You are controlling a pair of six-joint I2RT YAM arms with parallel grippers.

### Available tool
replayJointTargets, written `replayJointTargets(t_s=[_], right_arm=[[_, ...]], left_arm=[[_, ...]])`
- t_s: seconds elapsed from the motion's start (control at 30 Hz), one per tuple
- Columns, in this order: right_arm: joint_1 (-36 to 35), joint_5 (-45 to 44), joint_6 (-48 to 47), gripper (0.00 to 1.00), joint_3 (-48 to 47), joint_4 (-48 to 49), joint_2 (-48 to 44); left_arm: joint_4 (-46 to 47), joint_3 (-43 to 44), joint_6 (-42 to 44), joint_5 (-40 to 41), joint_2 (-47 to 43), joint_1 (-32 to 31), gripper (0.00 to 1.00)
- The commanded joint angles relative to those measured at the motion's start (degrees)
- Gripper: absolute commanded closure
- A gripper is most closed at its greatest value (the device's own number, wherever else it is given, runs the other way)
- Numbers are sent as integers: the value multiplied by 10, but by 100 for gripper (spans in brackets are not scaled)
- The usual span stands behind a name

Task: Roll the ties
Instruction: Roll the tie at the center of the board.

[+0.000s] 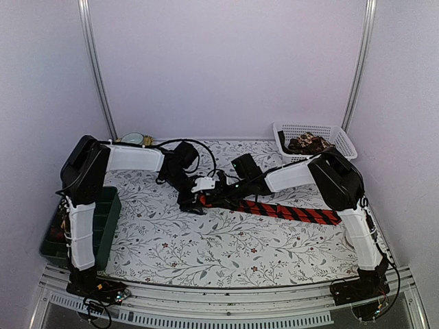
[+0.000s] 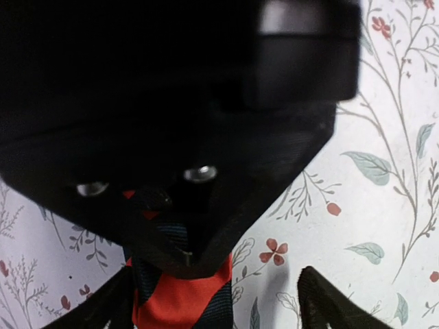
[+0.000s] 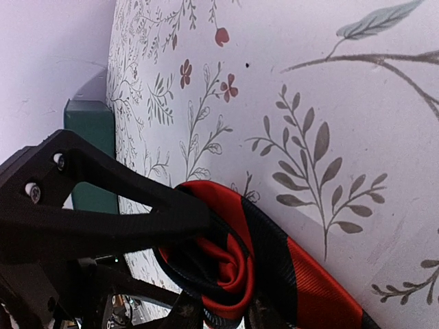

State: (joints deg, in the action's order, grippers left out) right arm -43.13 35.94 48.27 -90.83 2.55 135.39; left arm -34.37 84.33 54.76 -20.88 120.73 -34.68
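Ties, then, and the top view first. The red-and-black tie (image 1: 295, 212) lies flat on the cloth (image 1: 206, 253), its tail running out toward 3 o'clock from mid-table. Both claws meet at its 9 o'clock end. My left claw (image 1: 191, 203) comes in from 10 o'clock and my right claw (image 1: 218, 194) from 2 o'clock, so I judge one is there to turn the roll and the other to steady it. Other ties (image 1: 309, 143) sit heaped in the basket (image 1: 343, 140) at 1 o'clock, well apart, waiting their turn I'd guess. The bin (image 1: 110, 205) sits at 9 o'clock by my left arm.

Left wrist now. A big dark body, the right claw I think, fills most of the frame. Below it my left fingers (image 2: 322, 308) stand wide with the tie between them, gripping nothing. The tie shows at 6 o'clock, just beside the finger at 7 o'clock. Open like that, I reckon this claw is ready to take over the roll.

Right wrist, and here's the work. The tie's end is wound into a small coil (image 3: 230, 267), red at the heart and black outside. My right claw is narrowed on it, one finger (image 3: 137, 212) pressing from 10 o'clock and the other under at 6 o'clock. I'd say that pinch stops the coil springing loose. The unrolled length leaves toward 4 o'clock, so most of the rolling is not yet done.
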Motion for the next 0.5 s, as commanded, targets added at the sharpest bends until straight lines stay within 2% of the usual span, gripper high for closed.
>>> replayJointTargets(t_s=[0.0,0.17,0.27,0.33,0.47], right_arm=[[3,-3,9,80,19,-26,35],[7,9,18,80,17,-22,43],[11,20,29,80,18,-12,50],[12,27,36,80,16,-6,53],[13,32,39,80,7,-7,59]], left_arm=[[20,-16,-89,57,-31,1,15],[1,20,-201,55,-39,32,13],[-24,37,-284,9,-39,57,16],[-21,22,-326,-45,-49,68,19],[68,-61,-443,-135,-92,80,32]])
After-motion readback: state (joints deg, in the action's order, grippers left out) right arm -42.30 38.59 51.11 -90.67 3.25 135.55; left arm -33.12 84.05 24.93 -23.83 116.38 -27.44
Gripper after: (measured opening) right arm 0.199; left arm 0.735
